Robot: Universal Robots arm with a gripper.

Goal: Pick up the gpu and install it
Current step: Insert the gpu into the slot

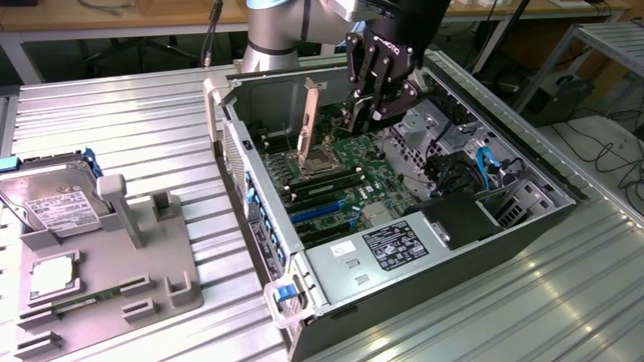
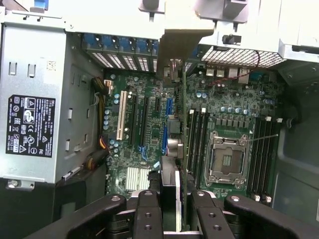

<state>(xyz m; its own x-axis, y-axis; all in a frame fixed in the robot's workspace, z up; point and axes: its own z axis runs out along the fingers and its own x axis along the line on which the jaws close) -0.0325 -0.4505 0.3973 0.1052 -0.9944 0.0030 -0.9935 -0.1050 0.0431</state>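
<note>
Claw (image 1: 372,105) clamped on the gpu (image 1: 348,124), held edge-down inside the open computer case (image 1: 544,177); long axis runs from the claw toward the case's rear wall, bracket (image 1: 313,105) leading, motherboard (image 2: 224,107) beneath.

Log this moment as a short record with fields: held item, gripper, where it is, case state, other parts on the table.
held item: gpu, edge-on and upright, bracket end toward the case's rear wall
gripper: gripper shut on the card's edge
position: above the motherboard inside the open computer case, over the expansion slots
seated: cannot tell
cpu socket: socket open, no chip in it
power supply: power supply in the case, label up
other parts: hard drive on the grey holder, at the exterior view's left
</note>
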